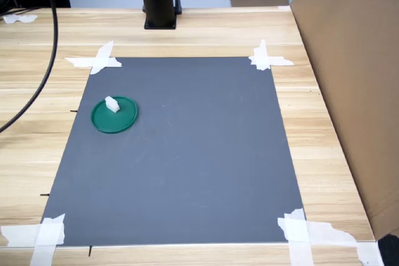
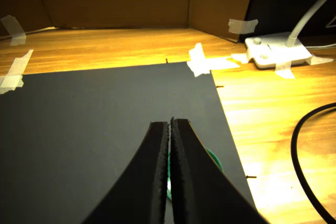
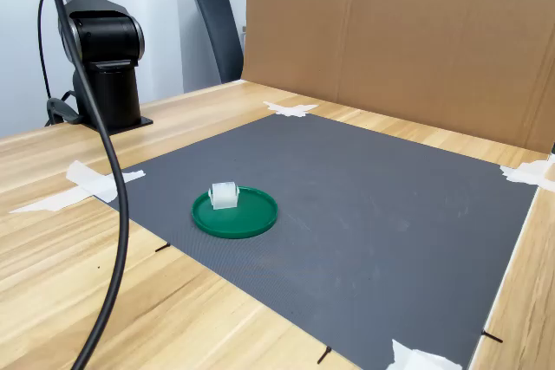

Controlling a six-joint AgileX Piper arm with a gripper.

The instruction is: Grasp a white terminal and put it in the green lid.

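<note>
The white terminal (image 1: 112, 103), a tiny blocky plastic piece, sits inside the green lid (image 1: 121, 121), a flat round dark-green disc with a low raised rim, toward the rim's upper-left edge in the first exterior view. The lid lies on a matte dark-grey mat (image 1: 187, 166), fine-textured, taped at its corners with white tape strips (image 1: 100, 59) onto a light wood-grain table (image 1: 324, 154). The lid sits near the mat's left edge in the first exterior view; the rest of the mat is bare and open. A brown cardboard wall (image 3: 416, 32) closes off the far side in the second exterior view and the first exterior view's right. The wrist view shows the gripper (image 2: 170, 124): its two black, finely ribbed fingers (image 2: 189, 171) are pressed together with nothing between them, a sliver of green lid just visible behind them. Both exterior views show the black arm base (image 3: 106, 67), and a thick black cable (image 3: 113, 214) crosses the second exterior view's left.
</note>
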